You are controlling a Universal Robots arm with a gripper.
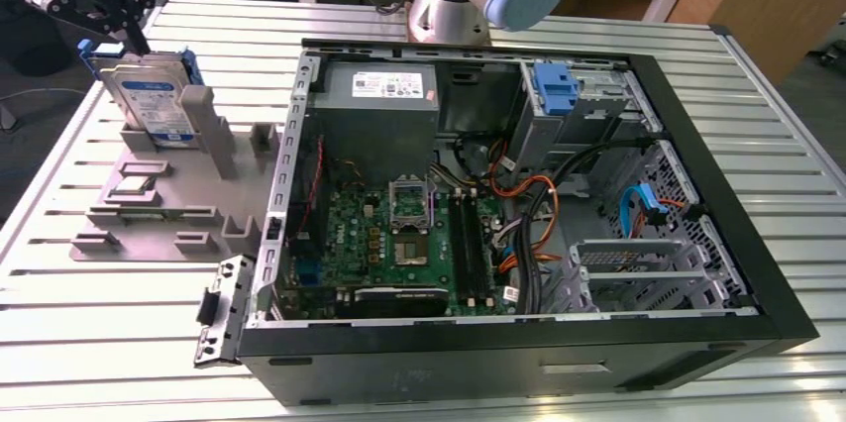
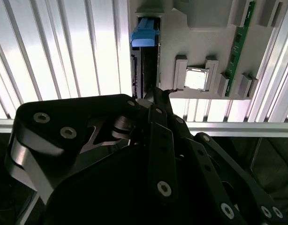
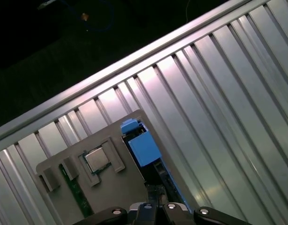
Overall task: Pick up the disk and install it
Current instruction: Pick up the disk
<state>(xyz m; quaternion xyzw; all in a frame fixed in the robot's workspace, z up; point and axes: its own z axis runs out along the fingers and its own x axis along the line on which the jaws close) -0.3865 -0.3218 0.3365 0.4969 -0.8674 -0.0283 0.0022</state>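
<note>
The disk (image 1: 149, 95) is kept upright in a slot of the grey holder tray (image 1: 198, 194) on the table (image 1: 79, 323), beside the open computer case (image 1: 754, 254). A processor chip (image 1: 137, 185) is also laid in this tray. The end effector (image 1: 133, 44) is placed at the disk's top edge; whether it is open or closed cannot be told.

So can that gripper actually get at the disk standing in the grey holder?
Probably yes. The gripper is right at the top edge of the disk, which stands upright in the grey holder with its top edge uncovered.
</note>
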